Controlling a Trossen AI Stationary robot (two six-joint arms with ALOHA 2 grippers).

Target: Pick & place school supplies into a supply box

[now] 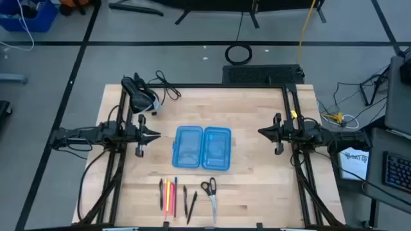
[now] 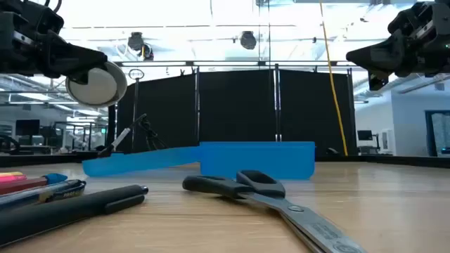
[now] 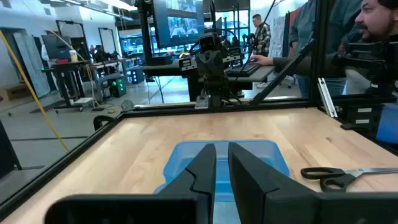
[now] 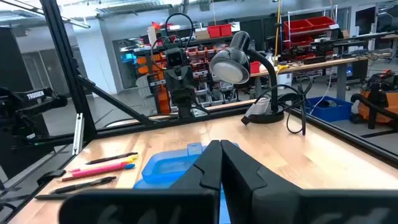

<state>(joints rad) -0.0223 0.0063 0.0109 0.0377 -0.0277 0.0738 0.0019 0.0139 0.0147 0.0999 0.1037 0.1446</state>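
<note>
The translucent blue supply box (image 1: 201,148) lies open at the table's middle, both halves flat on the wood; it also shows as the box (image 2: 232,160), (image 3: 186,158), (image 4: 168,167). Near the front edge lie coloured pens (image 1: 168,194), (image 4: 102,168), black pens (image 1: 188,200), (image 2: 70,207) and black-handled scissors (image 1: 209,194), (image 2: 281,200), (image 3: 348,177). My left gripper (image 1: 157,135), (image 3: 222,158) hovers left of the box, its fingers a narrow gap apart. My right gripper (image 1: 261,132), (image 4: 221,149) hovers right of the box, shut. Both point at the box and touch nothing.
A black desk lamp (image 1: 142,96), (image 4: 233,65) with its cable stands at the table's far left corner. A black frame (image 1: 192,86) runs along the table's edges. Bare wood lies between the box and the supplies. People are beyond the table in the left wrist view.
</note>
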